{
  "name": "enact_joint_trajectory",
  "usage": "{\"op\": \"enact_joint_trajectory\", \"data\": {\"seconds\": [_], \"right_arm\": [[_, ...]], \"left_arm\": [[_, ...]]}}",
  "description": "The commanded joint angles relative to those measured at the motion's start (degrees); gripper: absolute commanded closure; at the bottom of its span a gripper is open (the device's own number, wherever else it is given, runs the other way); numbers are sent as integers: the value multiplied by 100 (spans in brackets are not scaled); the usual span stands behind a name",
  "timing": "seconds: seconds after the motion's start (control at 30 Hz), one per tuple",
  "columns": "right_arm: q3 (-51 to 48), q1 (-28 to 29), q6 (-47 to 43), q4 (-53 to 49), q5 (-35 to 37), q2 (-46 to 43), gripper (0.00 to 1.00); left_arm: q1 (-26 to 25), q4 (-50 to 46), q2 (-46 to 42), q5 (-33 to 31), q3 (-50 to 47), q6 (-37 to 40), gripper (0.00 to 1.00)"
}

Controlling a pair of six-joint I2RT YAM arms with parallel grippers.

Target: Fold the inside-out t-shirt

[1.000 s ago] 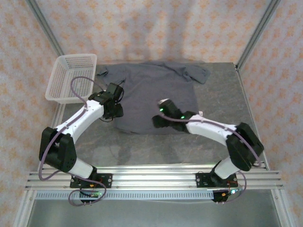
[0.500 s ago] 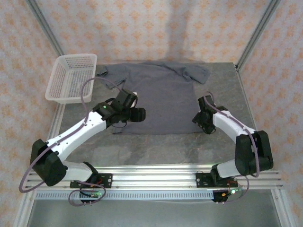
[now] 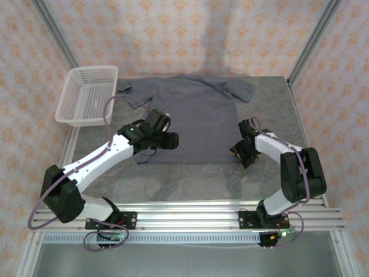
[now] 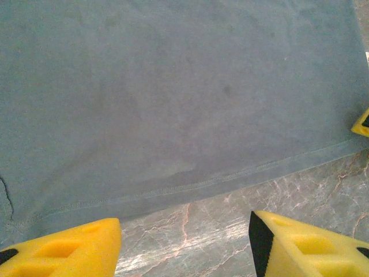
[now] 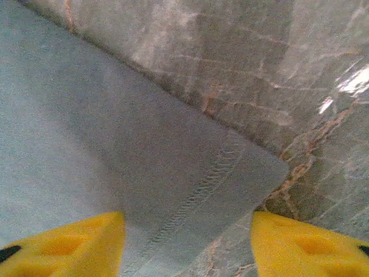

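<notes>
T-shirt spread on table | left gripper held parted above hem | right gripper parted, shirt corner straddled, ungrasped

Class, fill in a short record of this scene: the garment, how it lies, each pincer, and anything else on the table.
Garment: dark slate-grey short-sleeved fabric t-shirt
Lay: spread flat, unfolded, on the grey marbled table
Left pincer: open, over the shirt just inside the near hem
Right pincer: open, astride the near right hem corner
Other: white plastic mesh basket, far left, beside a sleeve
</notes>
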Motion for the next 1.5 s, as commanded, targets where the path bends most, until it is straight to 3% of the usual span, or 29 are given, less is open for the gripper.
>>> {"op": "enact_joint_trajectory", "data": {"seconds": [0.0,0.53,0.73,0.9,1.03,1.13,1.3,1.47], "right_arm": [[52,21,96,226,-123,150,54],[687,12,-332,103,-95,342,86],[509,9,-346,-9,33,189,80],[268,10,-329,-105,23,112,67],[167,10,-345,-98,120,0,67],[171,5,-337,42,131,83,74],[340,12,-301,137,84,90,100],[613,12,-92,-32,-145,-491,100]], "left_arm": [[-51,-116,13,-161,-35,118,38],[-51,-163,39,-240,-52,161,38],[-53,-107,64,-174,-131,152,38],[-50,-65,126,-131,-92,144,38],[-51,-60,144,-144,-81,136,37],[-51,-48,180,-120,-87,138,37],[-52,-61,154,-59,-71,168,37],[-104,708,6,838,-303,495,37]]}}
